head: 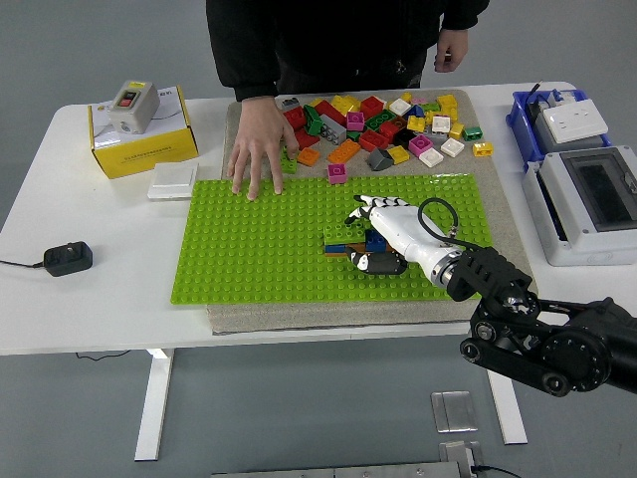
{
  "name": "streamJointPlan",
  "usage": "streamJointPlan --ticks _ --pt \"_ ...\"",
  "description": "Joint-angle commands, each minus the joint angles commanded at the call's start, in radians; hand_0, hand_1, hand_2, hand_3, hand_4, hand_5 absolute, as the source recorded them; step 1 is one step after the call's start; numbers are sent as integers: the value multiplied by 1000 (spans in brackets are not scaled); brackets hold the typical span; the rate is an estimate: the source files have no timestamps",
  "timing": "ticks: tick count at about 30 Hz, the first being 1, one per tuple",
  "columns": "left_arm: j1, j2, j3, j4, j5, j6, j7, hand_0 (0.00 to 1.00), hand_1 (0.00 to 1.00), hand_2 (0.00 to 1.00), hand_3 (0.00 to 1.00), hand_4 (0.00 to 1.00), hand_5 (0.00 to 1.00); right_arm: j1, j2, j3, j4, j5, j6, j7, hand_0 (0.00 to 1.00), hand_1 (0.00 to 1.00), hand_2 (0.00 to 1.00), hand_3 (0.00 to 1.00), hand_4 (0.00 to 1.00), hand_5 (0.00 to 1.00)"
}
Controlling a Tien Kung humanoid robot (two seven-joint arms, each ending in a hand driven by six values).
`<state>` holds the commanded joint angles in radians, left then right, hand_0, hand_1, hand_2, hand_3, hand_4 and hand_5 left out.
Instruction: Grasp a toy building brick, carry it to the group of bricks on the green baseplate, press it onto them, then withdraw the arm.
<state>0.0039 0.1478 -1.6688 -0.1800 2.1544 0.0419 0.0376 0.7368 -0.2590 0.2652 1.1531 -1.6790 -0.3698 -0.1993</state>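
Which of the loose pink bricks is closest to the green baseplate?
The pink brick lying alone just beyond the green baseplate far edge, nearly touching it; the other pink ones sit farther back in the pile.

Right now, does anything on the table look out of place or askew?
Nothing is spilled or damaged. One oddity: a person's hand lies flat on the far left corner of the green baseplate, apparently steadying it. The right hand rests on the brick group. The loose bricks stay on the mat.
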Motion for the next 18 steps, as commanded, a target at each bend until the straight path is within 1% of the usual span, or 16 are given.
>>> streamJointPlan --ticks 18 --pt "-1 -2 6 0 -9 0 1 610 597 483 589 112 693 -14 -10 -2 6 2 -3 3 998 993 998 773 619 492"
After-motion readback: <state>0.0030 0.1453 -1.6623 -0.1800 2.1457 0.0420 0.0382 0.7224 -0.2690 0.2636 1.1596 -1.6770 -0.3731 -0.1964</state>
